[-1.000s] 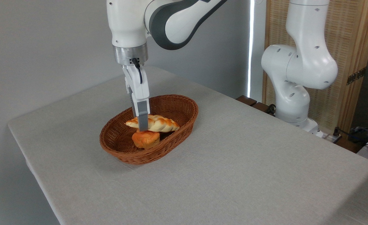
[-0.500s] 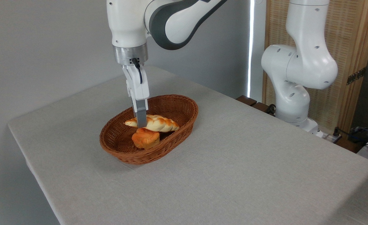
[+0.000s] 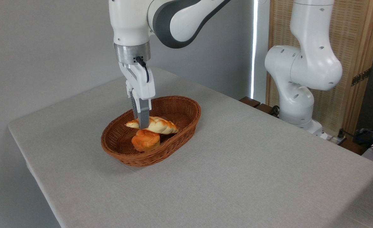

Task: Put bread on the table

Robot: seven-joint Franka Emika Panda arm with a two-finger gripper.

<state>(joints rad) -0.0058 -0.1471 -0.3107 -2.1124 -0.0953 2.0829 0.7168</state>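
The gripper (image 3: 143, 124) points straight down into the brown wicker basket (image 3: 186, 125), its grey fingers closed on the bread (image 3: 159, 125) a little left of the loaf's middle. The near finger crosses the front of the loaf; the other is hidden behind it. The bread is a long braided golden loaf with pointed ends, lying roughly level across the basket's width, with its right end tipped slightly down. Just in front of it and lower sits a small round orange bun (image 3: 146, 140) on the basket floor, seeming to touch the loaf's underside, though the contact cannot be told for certain. The basket stands on the table (image 3: 253, 164), left of centre on the light grey-beige cloth. The white arm (image 3: 173, 19) reaches in from the upper right, and a second white arm stands past the table's far right edge before a woven screen (image 3: 348, 95).
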